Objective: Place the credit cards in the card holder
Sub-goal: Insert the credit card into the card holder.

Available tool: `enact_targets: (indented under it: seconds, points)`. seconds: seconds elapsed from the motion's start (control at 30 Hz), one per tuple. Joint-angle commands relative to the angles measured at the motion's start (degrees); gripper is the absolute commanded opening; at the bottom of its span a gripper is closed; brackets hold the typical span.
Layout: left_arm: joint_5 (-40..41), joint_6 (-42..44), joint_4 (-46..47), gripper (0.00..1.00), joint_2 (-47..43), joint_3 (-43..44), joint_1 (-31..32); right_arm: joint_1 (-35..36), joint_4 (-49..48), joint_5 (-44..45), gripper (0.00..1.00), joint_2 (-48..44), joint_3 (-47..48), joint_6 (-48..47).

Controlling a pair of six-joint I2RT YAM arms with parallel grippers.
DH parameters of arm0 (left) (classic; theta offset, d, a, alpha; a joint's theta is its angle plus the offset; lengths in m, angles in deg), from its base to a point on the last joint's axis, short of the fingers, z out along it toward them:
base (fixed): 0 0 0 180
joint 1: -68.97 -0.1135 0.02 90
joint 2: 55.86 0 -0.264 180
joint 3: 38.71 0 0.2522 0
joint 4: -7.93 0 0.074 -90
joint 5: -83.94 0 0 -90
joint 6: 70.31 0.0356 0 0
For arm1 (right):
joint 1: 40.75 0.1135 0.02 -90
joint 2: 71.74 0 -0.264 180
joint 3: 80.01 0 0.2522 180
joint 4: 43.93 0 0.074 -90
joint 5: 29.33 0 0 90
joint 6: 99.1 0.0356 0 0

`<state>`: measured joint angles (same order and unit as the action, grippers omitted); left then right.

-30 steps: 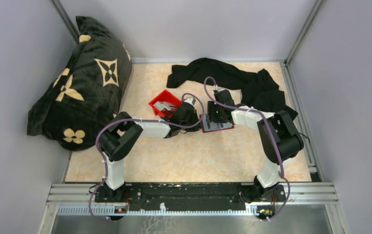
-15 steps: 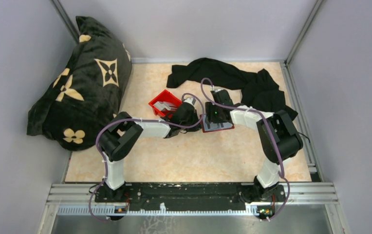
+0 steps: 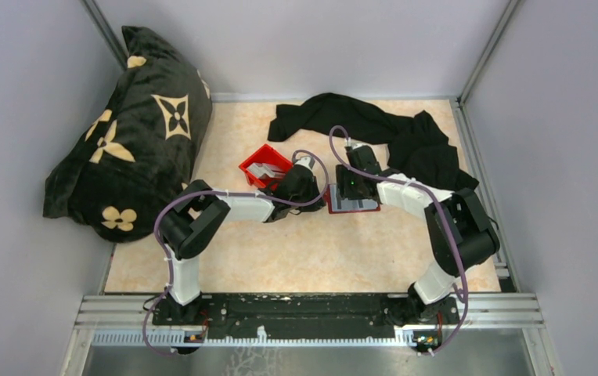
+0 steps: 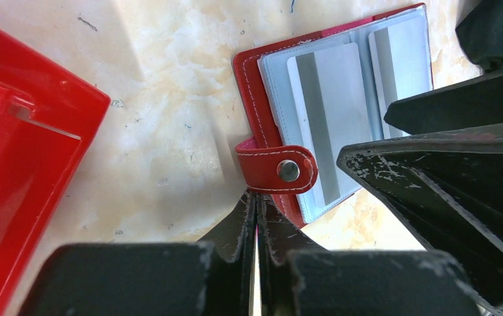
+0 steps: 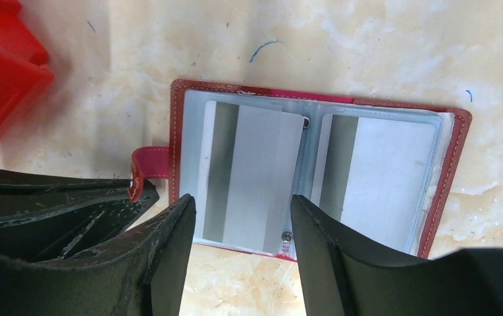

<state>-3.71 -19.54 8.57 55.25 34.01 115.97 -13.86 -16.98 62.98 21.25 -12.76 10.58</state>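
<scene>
The right fingers (image 5: 170, 257), released, straddle the card (image 5: 262, 178), long axis toward 12 o'clock; the left fingers (image 4: 239, 224), clenched, butt the card holder (image 5: 177, 131).

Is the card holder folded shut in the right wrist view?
No, the card holder lies open flat, with two cards showing in its pale pockets.

Both arms (image 3: 243, 207) have white links, black joints, purple cables (image 3: 156, 227) and seemingly scuffed black gripper fingers (image 5: 341, 263).

Hemmed in at the card holder (image 3: 353, 205): red bin (image 3: 263, 166) and left hand (image 4: 257, 197) to the left, right hand (image 5: 241, 204) above. Black cloth (image 3: 374, 125) behind; free across the near desk (image 3: 319, 251).
</scene>
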Motion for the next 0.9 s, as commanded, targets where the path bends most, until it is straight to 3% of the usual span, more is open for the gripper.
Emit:
enact_targets:
  seconds: [0.0, 0.13, 0.37, 0.57, 0.87]
  points:
    - [1.3, 0.5, -4.3, 0.06, 1.1, -1.4, 0.2, 0.4, -2.2, 0.2, 0.56, -3.1, 0.0, 0.6]
    - [1.4, 0.6, -4.5, 0.06, 1.0, -1.4, 0.3, 0.5, -2.8, 2.6, 0.51, -3.2, -0.3, 0.9]
    - [1.3, 0.6, -4.5, 0.06, 1.3, -1.3, 0.3, 0.4, -4.0, 6.4, 0.17, -2.7, -1.0, 1.3]
    - [1.4, 0.7, -4.7, 0.06, 1.4, -1.3, 0.3, 0.0, -4.7, 7.4, 0.0, -2.3, -1.1, 2.0]
    - [1.6, 0.7, -4.8, 0.06, 1.7, -1.4, 0.3, -0.6, -4.2, 9.3, 0.0, -0.8, -1.3, 2.5]
